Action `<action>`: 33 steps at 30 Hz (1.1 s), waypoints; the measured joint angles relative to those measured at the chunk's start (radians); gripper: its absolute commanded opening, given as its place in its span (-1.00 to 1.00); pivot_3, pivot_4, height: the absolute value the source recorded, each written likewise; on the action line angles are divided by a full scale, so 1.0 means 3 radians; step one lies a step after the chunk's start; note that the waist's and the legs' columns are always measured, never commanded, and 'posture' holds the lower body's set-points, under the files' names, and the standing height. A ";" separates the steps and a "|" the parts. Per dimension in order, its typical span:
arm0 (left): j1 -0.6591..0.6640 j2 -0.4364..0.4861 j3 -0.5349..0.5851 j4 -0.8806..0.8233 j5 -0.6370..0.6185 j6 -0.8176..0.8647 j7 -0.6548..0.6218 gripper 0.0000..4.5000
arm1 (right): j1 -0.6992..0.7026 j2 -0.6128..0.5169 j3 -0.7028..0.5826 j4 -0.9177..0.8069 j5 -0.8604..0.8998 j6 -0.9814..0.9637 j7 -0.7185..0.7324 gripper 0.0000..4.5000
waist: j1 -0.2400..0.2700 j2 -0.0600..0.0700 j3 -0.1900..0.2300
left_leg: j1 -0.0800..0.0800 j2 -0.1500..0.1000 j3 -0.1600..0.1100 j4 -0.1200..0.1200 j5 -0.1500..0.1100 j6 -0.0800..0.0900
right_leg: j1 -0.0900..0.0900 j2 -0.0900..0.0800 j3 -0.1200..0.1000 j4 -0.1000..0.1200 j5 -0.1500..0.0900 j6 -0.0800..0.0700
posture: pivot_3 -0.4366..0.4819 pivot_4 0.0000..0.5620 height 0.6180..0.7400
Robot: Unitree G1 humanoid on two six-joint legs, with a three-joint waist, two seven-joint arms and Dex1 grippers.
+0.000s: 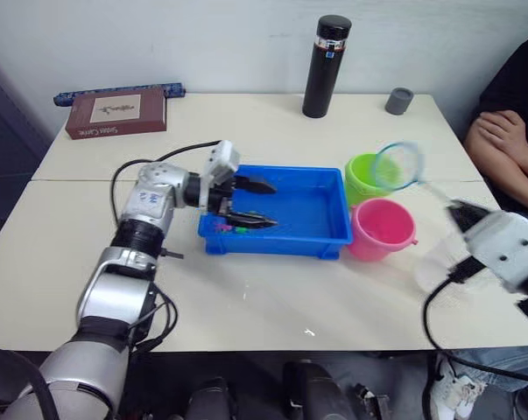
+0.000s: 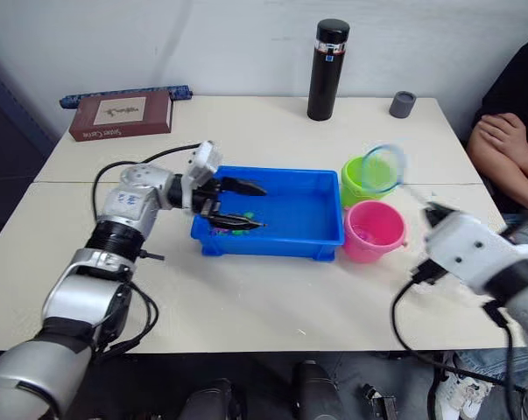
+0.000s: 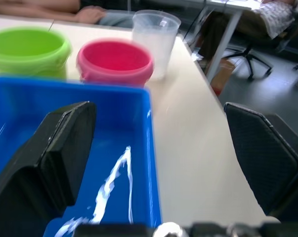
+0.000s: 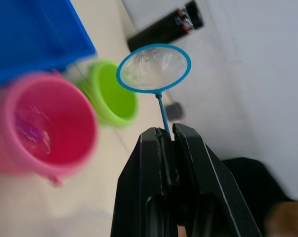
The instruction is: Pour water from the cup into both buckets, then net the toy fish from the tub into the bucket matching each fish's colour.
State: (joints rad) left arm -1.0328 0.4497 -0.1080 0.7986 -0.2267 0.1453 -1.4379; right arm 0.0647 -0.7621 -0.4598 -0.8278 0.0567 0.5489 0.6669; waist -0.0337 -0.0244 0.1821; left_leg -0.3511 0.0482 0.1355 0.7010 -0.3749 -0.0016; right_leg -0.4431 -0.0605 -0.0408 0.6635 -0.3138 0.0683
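The shallow bright blue plastic tub (image 1: pixel 320 229) is the landmark. The left gripper (image 1: pixel 250 203) hovers over its left end, fingers spread, above tiny pink and green toy fish (image 1: pixel 227 227). Right of the tub stand the lime green bucket (image 1: pixel 362 178) and pink bucket (image 1: pixel 383 228). The right gripper (image 4: pixel 167 134) pinches the blue-rimmed mesh net (image 4: pixel 153 68) by its handle, the hoop raised over the green bucket. The clear plastic measuring cup (image 3: pixel 155 42) stands right of the pink bucket.

Beige table (image 1: pixel 272 297) carries blue tub (image 1: pixel 329 241), green bucket (image 1: pixel 362 179), pink bucket (image 1: pixel 382 229), clear cup (image 3: pixel 153 42), flask (image 1: pixel 326 66), grey cap (image 1: pixel 399 101), box (image 1: pixel 116 115).

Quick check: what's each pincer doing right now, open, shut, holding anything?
Left pincer: open, empty, over the tub.
Right pincer: shut on the net handle.
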 measured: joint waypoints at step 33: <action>0.1384 0.1057 0.0487 -0.1872 -0.0217 0.0972 0.0688 0.98 | -0.1876 0.0633 0.2453 0.1715 0.0073 0.0423 -0.0149 -1.00 | 0.0019 -0.0001 -0.0001 | -0.0025 0.0000 -0.0020 0.0004 -0.0003 0.0014 | -0.0003 -0.0043 -0.0029 -0.0001 0.0004 0.0004 | -0.05 -0.47 1.00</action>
State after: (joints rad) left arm -0.6177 0.7666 0.0380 0.2369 -0.2917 0.4371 -1.2315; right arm -0.4982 -0.5722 0.2760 -0.3132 0.0786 0.6758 0.6222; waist -0.0281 -0.0246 0.1819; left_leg -0.3588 0.0481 0.1296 0.7023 -0.3757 0.0027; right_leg -0.4441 -0.0734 -0.0496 0.6631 -0.3126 0.0694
